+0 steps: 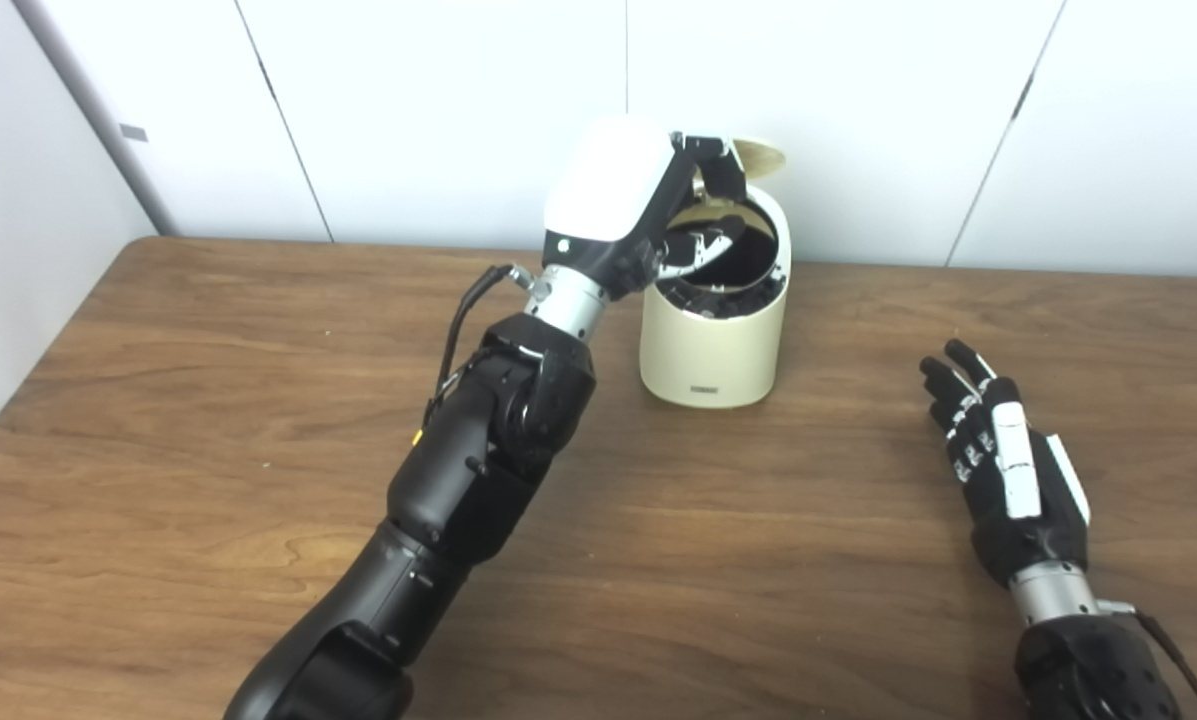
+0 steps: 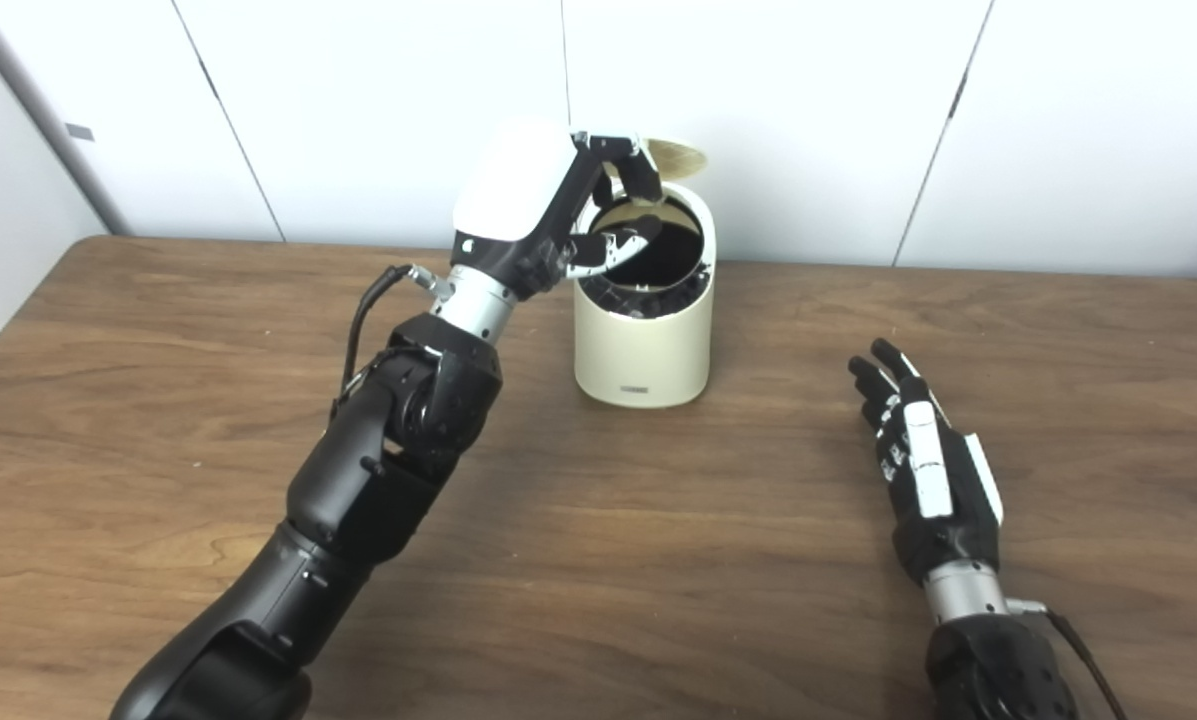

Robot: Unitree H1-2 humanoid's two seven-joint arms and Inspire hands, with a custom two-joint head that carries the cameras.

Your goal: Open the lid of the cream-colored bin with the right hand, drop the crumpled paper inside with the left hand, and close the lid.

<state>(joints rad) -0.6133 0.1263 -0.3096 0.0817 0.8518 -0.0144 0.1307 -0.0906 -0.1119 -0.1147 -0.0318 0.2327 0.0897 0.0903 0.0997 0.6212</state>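
Standing at the table's far middle: cream-colored bin (image 1: 715, 340), round, lid (image 1: 761, 155) tipped up behind, dark inside.
Left hand (image 1: 648, 215): over the bin's mouth, fingers loosely curled, nothing visible in them.
Right hand (image 1: 1008, 470): raised above table (image 1: 208, 400), fingers spread, empty, well right of bin.

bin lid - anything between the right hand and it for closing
Nothing visible on the bare table between the right hand and the bin. But the left hand sits over the opening, just in front of the raised lid.
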